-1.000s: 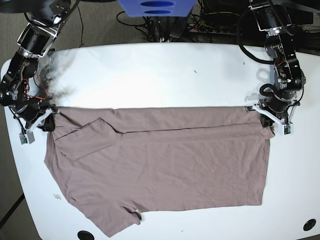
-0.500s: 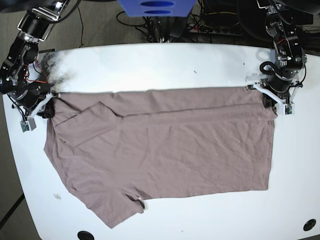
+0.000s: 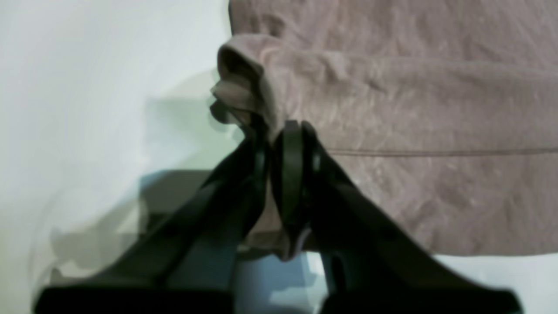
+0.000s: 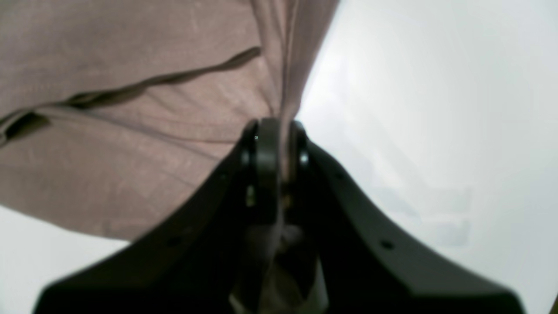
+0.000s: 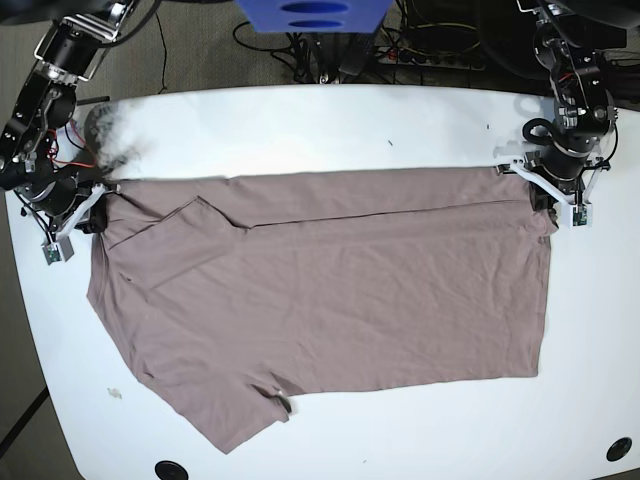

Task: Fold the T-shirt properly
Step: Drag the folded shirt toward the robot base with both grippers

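Base view shows the T-shirt [image 5: 330,300] with its far edge held up off the white table [image 5: 320,125], its far corners pinched by the left gripper [image 5: 548,200] and right gripper [image 5: 88,212], both clamped on thin cloth, which I reckon could slip free under uneven pulling.

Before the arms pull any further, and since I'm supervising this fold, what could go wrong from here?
1. The left claw pinches only a small bunched corner of the T-shirt; further pulling might slip it free.
2. The right claw also grips a thin edge, so uneven tension could skew the fold.
3. The sleeve nearest the right arm lies folded over the body, and the lower sleeve is crumpled; both creases may get trapped.
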Robot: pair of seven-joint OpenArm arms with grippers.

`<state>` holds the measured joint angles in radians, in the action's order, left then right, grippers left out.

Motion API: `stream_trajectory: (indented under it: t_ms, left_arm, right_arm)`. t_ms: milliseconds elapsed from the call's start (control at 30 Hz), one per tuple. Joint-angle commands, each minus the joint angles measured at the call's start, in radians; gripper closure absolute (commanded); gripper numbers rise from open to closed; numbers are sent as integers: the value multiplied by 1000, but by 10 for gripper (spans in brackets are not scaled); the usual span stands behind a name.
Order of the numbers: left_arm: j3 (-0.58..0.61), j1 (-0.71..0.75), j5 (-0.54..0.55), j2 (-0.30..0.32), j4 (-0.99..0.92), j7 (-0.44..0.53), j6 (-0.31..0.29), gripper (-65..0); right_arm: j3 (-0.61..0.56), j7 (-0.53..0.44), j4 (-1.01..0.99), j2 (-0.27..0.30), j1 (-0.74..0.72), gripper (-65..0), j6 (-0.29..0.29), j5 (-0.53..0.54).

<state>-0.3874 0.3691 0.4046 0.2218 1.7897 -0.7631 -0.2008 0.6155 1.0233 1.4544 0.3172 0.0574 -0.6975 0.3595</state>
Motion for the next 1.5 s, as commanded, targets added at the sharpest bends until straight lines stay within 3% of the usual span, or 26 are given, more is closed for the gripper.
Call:
stream_trajectory:
  t_ms: [0,467,800,1467]
  left_arm:
    - [-5,12,6,13,31,17,4,-5]
    - [-8,-56,7,10,60,-14,4,-6]
    - [-5,137,1,12,125,11,0,-2]
    - [-18,270,2,10,131,31,1,-5]
  right_arm:
    - [8,12,55,20,24,0,-1,-15]
    - [63,21,127,9,-19,-4,-1,-9]
    - [167,14,194,-69,153,-1,-1,-17]
    - [173,21,183,-76,294,-3,-1,-6]
